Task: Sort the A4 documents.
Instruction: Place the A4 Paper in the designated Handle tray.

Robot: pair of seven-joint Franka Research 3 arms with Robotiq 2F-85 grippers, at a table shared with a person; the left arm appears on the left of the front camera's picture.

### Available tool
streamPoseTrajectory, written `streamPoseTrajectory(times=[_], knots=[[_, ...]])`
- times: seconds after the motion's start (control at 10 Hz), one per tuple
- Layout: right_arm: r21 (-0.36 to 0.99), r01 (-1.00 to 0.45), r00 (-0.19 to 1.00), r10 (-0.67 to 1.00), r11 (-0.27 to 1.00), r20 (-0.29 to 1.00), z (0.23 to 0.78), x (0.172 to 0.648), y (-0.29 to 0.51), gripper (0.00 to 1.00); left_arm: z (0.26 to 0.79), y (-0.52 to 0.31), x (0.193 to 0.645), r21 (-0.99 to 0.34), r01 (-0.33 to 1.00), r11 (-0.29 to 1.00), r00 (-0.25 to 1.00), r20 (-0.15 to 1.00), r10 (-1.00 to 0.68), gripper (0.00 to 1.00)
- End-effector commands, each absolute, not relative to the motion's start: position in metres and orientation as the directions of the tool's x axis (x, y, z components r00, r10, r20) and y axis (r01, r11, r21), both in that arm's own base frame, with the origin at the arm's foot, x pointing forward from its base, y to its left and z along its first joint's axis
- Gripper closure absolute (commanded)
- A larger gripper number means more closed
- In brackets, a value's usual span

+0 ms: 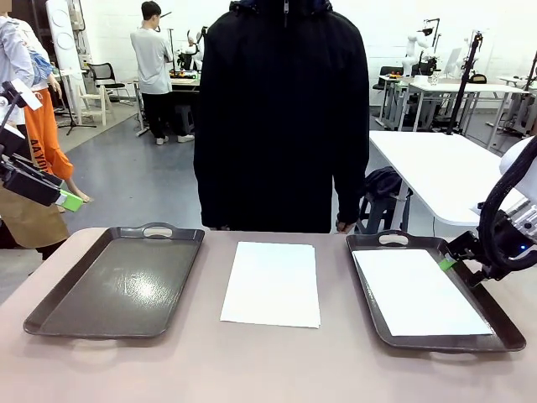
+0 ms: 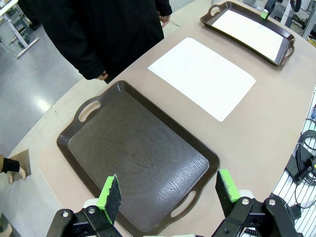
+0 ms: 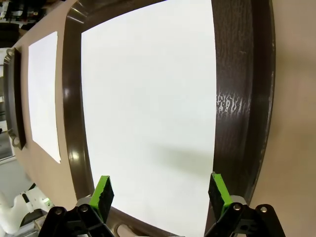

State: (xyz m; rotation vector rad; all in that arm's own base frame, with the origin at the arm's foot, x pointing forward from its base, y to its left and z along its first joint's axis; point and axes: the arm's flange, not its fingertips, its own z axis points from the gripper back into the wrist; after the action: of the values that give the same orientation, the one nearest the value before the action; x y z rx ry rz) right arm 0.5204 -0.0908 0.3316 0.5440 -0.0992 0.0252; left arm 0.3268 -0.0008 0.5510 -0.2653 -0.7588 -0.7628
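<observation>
One A4 document [image 1: 273, 283] lies flat on the table between two dark brown trays. A second A4 document [image 1: 419, 294] lies inside the right tray [image 1: 373, 315]. My right gripper [image 1: 451, 262] hovers at that tray's far right rim, open. In the right wrist view its fingers [image 3: 160, 190] stand wide apart above the sheet [image 3: 148, 108], holding nothing. The left tray [image 1: 50, 323] has nothing in it. High over the table's left edge, my left gripper [image 1: 67, 200] is open; in the left wrist view its fingers [image 2: 169, 192] hang above the left tray [image 2: 138, 163].
A person in a black coat [image 1: 281, 117] stands at the far side of the table, hands down by its edge. Cables and a rack [image 2: 303, 168] sit off the near side. White tables [image 1: 445, 172] stand behind on the right.
</observation>
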Motion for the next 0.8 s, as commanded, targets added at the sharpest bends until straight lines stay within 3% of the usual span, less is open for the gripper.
streamPoseTrajectory(times=[0.0,0.7], knots=[[0.508,-0.044,0.995,-0.005,0.860,0.095,0.3301,0.5165,-0.0842,0.00,0.5507,0.0000,0.3270,0.045,0.713,0.699,0.472,0.707,-0.526,0.00],[0.515,-0.050,0.995,-0.002,0.855,0.101,0.3316,0.5204,-0.0908,0.00,0.5507,0.0000,0.3270,0.045,0.713,0.699,0.472,0.707,-0.526,0.00]])
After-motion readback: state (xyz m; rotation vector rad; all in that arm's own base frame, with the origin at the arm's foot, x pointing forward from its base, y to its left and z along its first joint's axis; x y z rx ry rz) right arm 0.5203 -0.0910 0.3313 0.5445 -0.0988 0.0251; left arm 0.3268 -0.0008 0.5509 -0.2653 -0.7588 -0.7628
